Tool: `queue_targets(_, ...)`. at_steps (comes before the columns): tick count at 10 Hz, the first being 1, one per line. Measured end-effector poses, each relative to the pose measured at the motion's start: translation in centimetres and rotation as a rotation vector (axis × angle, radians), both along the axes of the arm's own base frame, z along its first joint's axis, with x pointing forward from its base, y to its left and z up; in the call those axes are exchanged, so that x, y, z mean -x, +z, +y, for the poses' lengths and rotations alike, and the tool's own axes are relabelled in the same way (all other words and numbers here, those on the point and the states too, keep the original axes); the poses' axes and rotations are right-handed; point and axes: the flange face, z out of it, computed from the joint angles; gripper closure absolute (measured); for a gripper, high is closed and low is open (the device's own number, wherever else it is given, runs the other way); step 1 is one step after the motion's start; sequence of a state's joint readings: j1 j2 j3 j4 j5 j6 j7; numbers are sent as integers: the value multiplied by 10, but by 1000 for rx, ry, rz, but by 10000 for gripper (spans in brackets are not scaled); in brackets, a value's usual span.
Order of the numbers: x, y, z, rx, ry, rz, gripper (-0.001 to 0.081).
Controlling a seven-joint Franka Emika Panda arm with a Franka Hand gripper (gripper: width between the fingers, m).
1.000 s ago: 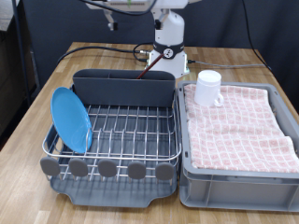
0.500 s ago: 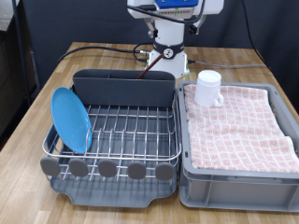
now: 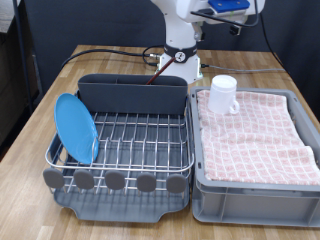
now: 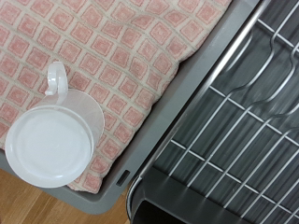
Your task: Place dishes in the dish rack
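Observation:
The light-blue plate (image 3: 75,127) stands on edge in the left end of the silver wire dish rack (image 3: 135,140). The white mug (image 3: 223,94) stands upside down on the pink checked cloth (image 3: 255,125) at the far left corner of the grey bin. In the wrist view the mug (image 4: 54,135) shows from above, its handle on the cloth, beside the rack wires (image 4: 252,103). The gripper's body (image 3: 228,8) is high at the exterior view's top, above the mug; its fingers point down. A red-brown handle sticks out of the cutlery compartment.
The rack's tall grey cutlery compartment (image 3: 133,95) runs along its far side. The grey plastic bin (image 3: 250,190) sits right of the rack. Black and grey cables (image 3: 100,55) lie on the wooden table behind. The robot base (image 3: 181,55) stands behind the compartment.
The hand has swung across the exterior view's top from the left towards the right and now hangs above the mug. The plate, mug and rack have not moved.

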State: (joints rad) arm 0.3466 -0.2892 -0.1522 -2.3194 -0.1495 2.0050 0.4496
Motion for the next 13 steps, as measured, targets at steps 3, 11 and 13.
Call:
queue_targets(3,-3,-2,2,-5,-5,6,4)
queue_targets(11,11,-14,80,0,-42,43,4)
queue_targets(13,15,-27,86,28,-19,82,4)
